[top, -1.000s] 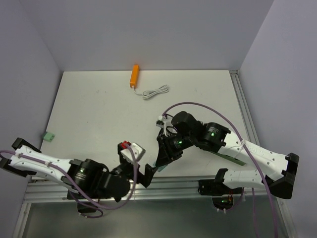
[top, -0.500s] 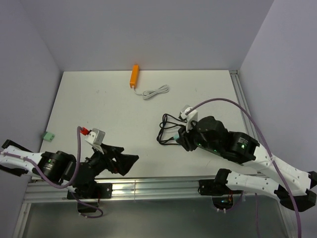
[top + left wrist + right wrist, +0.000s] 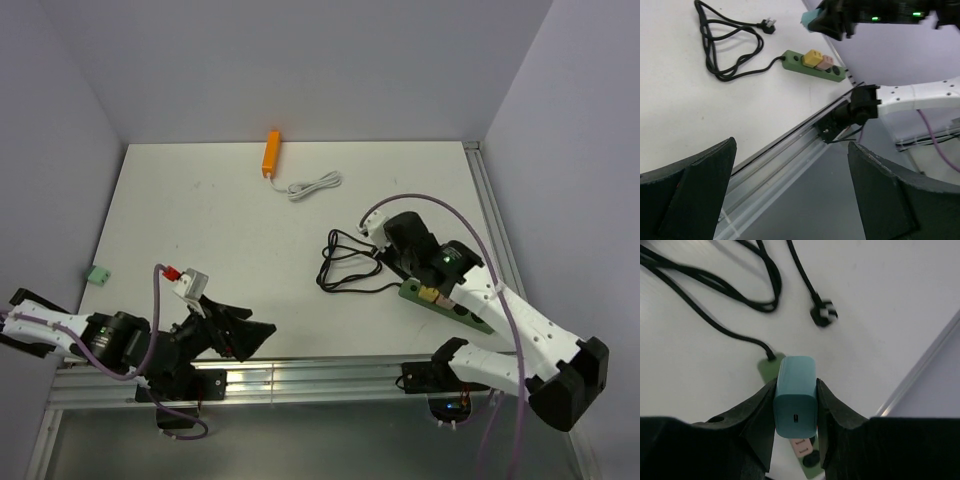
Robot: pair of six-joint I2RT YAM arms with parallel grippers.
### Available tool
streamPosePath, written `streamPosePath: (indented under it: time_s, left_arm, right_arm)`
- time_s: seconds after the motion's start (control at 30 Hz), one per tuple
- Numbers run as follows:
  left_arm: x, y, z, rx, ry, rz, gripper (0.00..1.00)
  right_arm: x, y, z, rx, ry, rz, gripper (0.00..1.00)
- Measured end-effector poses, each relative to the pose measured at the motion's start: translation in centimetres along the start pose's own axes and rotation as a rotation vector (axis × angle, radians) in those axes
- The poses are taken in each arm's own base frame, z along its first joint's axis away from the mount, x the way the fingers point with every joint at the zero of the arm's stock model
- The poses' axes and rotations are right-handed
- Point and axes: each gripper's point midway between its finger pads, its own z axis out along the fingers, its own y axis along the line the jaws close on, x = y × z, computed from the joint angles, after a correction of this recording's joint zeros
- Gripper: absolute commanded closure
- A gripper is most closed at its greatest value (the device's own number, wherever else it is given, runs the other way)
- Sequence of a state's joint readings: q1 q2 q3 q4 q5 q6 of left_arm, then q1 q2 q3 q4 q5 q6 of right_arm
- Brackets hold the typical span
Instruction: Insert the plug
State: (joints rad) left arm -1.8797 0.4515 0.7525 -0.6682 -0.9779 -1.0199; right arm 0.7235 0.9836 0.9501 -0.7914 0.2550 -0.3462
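My right gripper (image 3: 796, 390) is shut on a teal plug adapter (image 3: 796, 397) and holds it above the cable end of the green power strip (image 3: 768, 368). The strip (image 3: 446, 301) lies at the table's front right and carries a yellow plug (image 3: 812, 57) and a pink plug (image 3: 826, 62). Its black cable (image 3: 345, 262) coils to the left and ends in a black plug (image 3: 823, 314). In the top view the right gripper (image 3: 400, 262) hangs over the strip's left end. My left gripper (image 3: 240, 335) is open and empty at the table's front edge.
An orange block (image 3: 271, 153) with a white cable (image 3: 315, 185) lies at the back of the table. A small green piece (image 3: 97, 273) sits at the left edge. A metal rail (image 3: 300, 375) runs along the front.
My right arm has swung back to the right with the teal adapter, uncovering the green strip. My left arm has pulled back to the front left and barely moved in the last half second.
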Motion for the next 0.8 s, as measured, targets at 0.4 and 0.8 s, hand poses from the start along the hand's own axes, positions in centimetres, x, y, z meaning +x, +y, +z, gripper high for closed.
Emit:
streamPosePath:
  time_s: [0.4, 0.8]
  left_arm:
    - [1.0, -0.9, -0.1, 0.149, -0.010, -0.073, 0.04]
    - [1.8, -2.1, -0.6, 0.265, 0.002, -0.090, 0.05]
  right_arm:
    - [9.9, -8.0, -2.2, 0.084, 0.361, 0.022, 1.00]
    - [18.1, -9.4, -7.2, 0.149, 0.613, 0.072, 1.00]
